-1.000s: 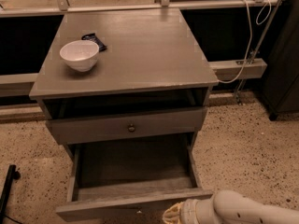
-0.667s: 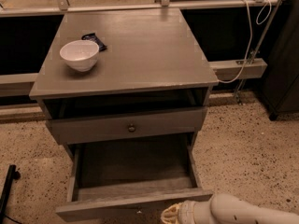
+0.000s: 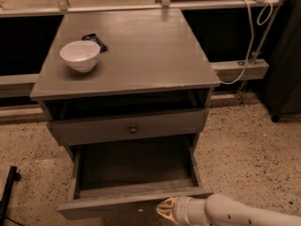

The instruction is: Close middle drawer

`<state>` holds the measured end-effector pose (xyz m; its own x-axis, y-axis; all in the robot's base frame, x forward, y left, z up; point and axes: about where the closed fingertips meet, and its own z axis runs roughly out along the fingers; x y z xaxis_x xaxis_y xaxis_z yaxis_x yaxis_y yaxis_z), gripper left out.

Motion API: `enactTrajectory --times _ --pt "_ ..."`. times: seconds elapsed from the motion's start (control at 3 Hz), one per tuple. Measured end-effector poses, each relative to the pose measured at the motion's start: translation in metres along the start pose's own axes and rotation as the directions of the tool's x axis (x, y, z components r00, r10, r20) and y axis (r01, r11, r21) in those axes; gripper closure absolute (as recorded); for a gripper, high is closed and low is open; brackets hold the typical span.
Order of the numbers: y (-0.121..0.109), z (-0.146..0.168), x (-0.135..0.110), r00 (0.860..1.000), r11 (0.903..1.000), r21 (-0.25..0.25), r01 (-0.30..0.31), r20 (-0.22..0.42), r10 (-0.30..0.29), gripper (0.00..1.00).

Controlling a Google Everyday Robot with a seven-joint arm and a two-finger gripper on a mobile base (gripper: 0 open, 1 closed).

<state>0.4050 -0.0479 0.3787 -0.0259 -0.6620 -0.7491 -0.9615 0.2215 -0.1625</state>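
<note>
The cream-tipped gripper (image 3: 165, 206) has crept left. The grey wooden middle drawer (image 3: 113, 206), its front directly ahead, remains fully out. Grip state: closed.

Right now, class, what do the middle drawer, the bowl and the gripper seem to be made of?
Middle drawer: probably wood with a matte grey finish; faint streaks like grain run along its boards. Bowl: likely glazed ceramic, white with a soft sheen, though plastic is possible. Gripper, at the drawer front's lower edge, right of centre: yellowish tip, perhaps rubber or plastic.
</note>
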Motion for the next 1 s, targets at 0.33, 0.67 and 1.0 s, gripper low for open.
enactTrajectory --times 0.33,0.67,1.0 --pt "-0.027 0.012 -0.013 0.999 0.998 0.064 -0.006 0.035 0.003 1.0" --pt "-0.056 0.022 -0.022 0.999 0.992 0.126 -0.001 0.051 -0.006 1.0" --pt "-0.091 0.026 -0.021 0.998 0.983 0.182 0.018 0.061 -0.03 1.0"
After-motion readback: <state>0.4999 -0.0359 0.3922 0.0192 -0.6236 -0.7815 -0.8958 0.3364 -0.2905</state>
